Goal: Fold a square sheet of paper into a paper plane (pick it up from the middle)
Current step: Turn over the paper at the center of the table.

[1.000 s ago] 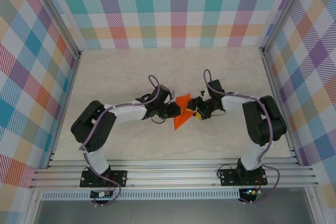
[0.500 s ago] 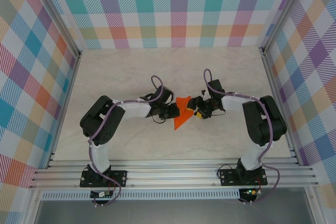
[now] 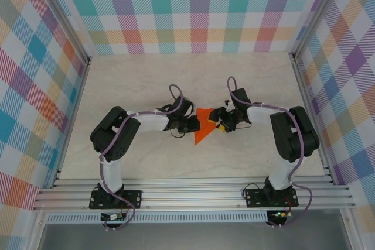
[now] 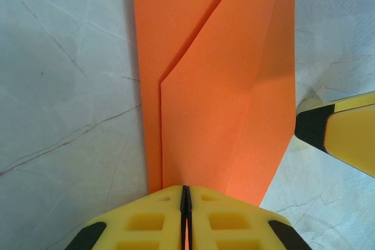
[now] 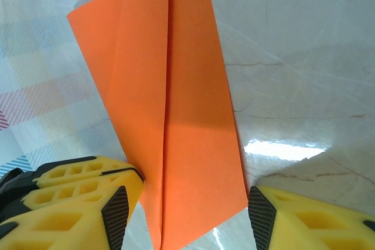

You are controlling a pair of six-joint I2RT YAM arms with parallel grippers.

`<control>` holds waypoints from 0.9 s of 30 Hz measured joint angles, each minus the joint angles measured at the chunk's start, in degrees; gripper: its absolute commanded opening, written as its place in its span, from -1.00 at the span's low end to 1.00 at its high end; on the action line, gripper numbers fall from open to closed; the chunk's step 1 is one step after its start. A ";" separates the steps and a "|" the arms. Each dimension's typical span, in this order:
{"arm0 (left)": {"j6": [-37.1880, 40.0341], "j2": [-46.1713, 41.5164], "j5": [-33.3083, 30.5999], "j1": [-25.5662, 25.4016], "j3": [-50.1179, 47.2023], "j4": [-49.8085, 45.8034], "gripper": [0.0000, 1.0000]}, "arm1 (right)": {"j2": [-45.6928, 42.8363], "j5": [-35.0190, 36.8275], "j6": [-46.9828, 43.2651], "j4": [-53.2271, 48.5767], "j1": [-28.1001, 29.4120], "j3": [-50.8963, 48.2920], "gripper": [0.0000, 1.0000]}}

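**Orange fold held between two arms at mid-table**

The sheet of paper, already folded into a long tapering shape with overlapping flaps and a centre crease, lies at the middle of the table between the two arms. From above, its long axis runs from the far side to the near side. The broad end points away from the arm bases and the narrow tip angles toward them, slightly to the left.

The left gripper meets the paper from its left edge. Its yellow fingers are pressed together with only a thin seam between them, and the orange layers run into that seam, so it appears to be pinching the fold. The right gripper comes in from the opposite side with its jaws spread wide. One finger sits on each side of the paper and neither is pressing on it. One of its black-padded fingers shows in the left wrist view, just beside the paper's right edge.

Both grippers are about equally close and face each other across the crease. Any next fold probably depends on that crease line: the left arm looks set to anchor the paper while the open right gripper closes or sweeps along the axis.
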 measured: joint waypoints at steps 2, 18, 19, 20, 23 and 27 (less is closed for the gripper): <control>0.02 0.00 0.00 0.00 0.00 0.00 -0.78 | 0.09 -0.22 0.31 -0.11 -0.02 0.11 0.18; -0.11 -0.74 -0.20 0.24 -1.38 0.94 -0.78 | -1.40 2.03 0.66 -0.11 0.04 0.07 0.18; -0.17 -0.79 -0.20 0.28 -1.55 1.18 -0.78 | -1.11 1.79 0.81 0.31 0.04 0.07 0.18; -0.28 -0.81 -0.17 0.31 -1.66 1.38 -0.78 | -0.72 1.53 0.94 0.61 0.04 0.07 0.17; -0.33 -0.87 -0.02 0.33 -1.92 1.73 -0.78 | 0.26 0.61 1.51 1.22 0.00 0.04 0.15; -0.37 -0.87 0.04 0.35 -1.97 1.81 -0.77 | 0.42 0.17 1.79 1.64 -0.07 0.04 0.15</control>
